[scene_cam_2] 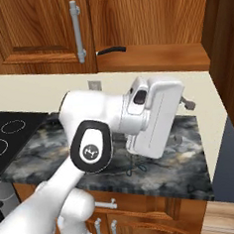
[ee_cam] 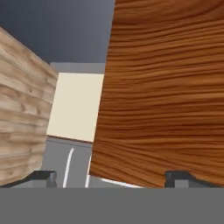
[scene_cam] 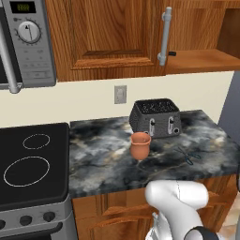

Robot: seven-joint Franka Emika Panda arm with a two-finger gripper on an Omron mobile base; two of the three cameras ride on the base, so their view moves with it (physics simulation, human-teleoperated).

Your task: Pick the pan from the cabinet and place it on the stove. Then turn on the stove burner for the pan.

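Cabinet: the cabinet (scene_cam: pixel 112 37) is spanning the top of the left base view, reddish-brown, with one long grey bar handle (scene_cam: pixel 164 35) standing upright; its right-hand compartment is standing open above a bare wooden shelf (the same shelf is showing at upper centre of the right base view).
Counter: the dark marbled counter (scene_cam: pixel 103 159) is filling the middle of the left base view, to the right of the stove.
Stove: the stove (scene_cam: pixel 33 164) is sitting at lower left of the left base view, black glass top, with the stove burner (scene_cam: pixel 26 170) showing as the largest white ring, nearer the front edge than the smaller ring.
Microwave: the grey microwave (scene_cam: pixel 26 42) is hanging at upper left of the left base view.
Toaster: the dark toaster (scene_cam: pixel 155 117) is standing at the back of the counter, right of centre.
Pan: only the thin black handle of the pan (scene_cam_2: pixel 111 50) is showing, lying level on the open shelf just right of the bar handle; its long axis is running left to right in the right base view, free end pointing right away from the closed door. The bowl is hidden.
Cup: a terracotta cup (scene_cam: pixel 140 145) is standing upright just in front of the toaster.
Gripper: in the hand view the gripper (ee_cam: pixel 111 178) is standing wide open, holding nothing, with wood grain ahead of it.
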